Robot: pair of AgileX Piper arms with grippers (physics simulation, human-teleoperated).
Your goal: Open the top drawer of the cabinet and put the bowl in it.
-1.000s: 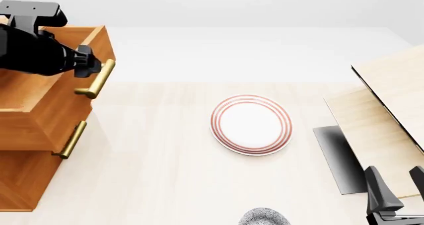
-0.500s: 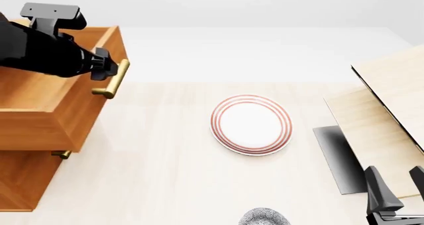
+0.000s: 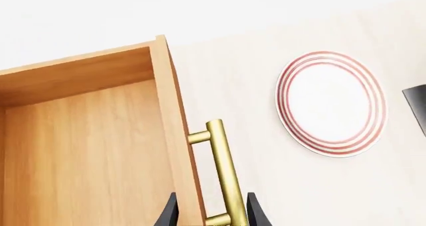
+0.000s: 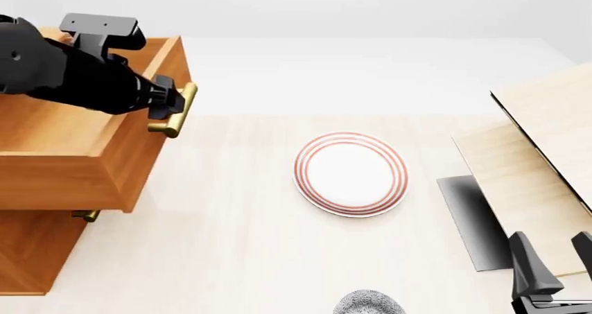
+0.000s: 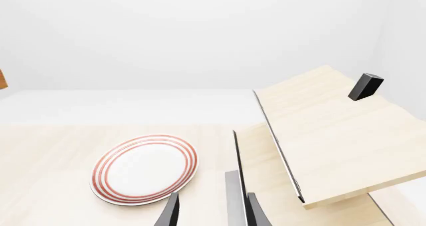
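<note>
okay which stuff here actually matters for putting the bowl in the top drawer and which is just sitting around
Matters: top drawer, its brass handle held by the left gripper, cabinet, bowl, right gripper.
Just lying about: red-ringed plate, pale wood box.

Bright, even, sharp renders; a soft shadow lies beside the pale box (image 4: pixel 536 182).
</note>
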